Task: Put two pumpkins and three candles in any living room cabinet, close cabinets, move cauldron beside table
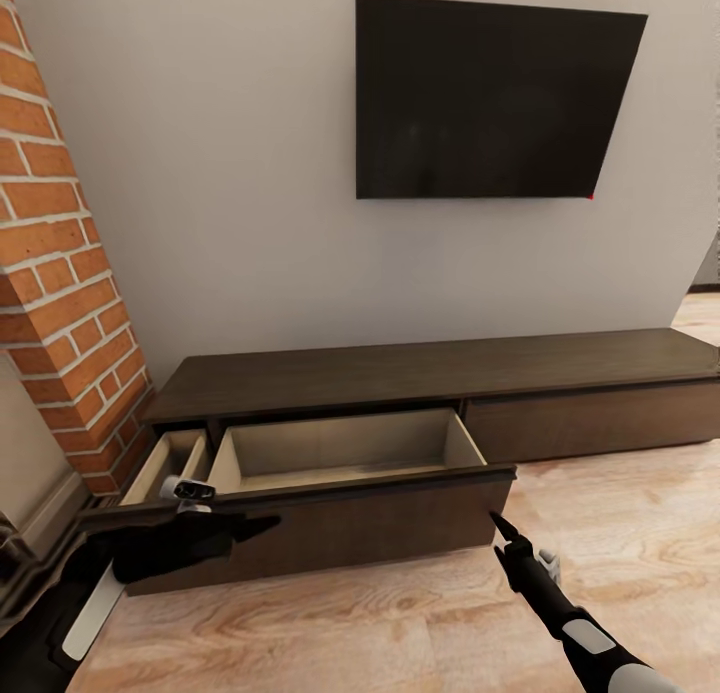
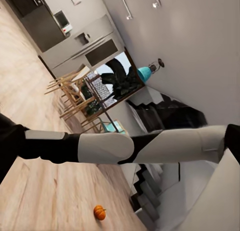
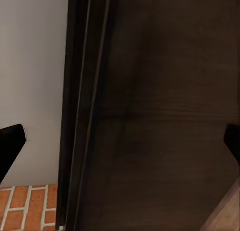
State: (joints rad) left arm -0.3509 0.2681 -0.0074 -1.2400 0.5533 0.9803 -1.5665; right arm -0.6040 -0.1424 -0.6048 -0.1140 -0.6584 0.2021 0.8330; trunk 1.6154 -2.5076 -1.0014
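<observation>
Cabinet [image 1: 440, 373] with left drawer [image 1: 340, 453] pulled open and empty, just ahead of both hands; nothing stowed yet. Right hand [image 1: 503, 529] empty, its fingers spread; left hand [image 1: 190, 493] at the drawer front, state indeterminate. One pumpkin [image 2: 99, 212] lies on the floor [image 2: 30, 191], well apart. TV [image 1: 495, 103] above.

Before me the light wood floor [image 1: 600, 533] carries the cabinet [image 1: 420, 373], a long, low dark-brown unit set against the wall. Its left drawer [image 1: 340, 453] stands pulled out, showing pale wood insides. Seen from my left wrist, a small orange pumpkin [image 2: 99, 212] sits on the same floor.
</observation>
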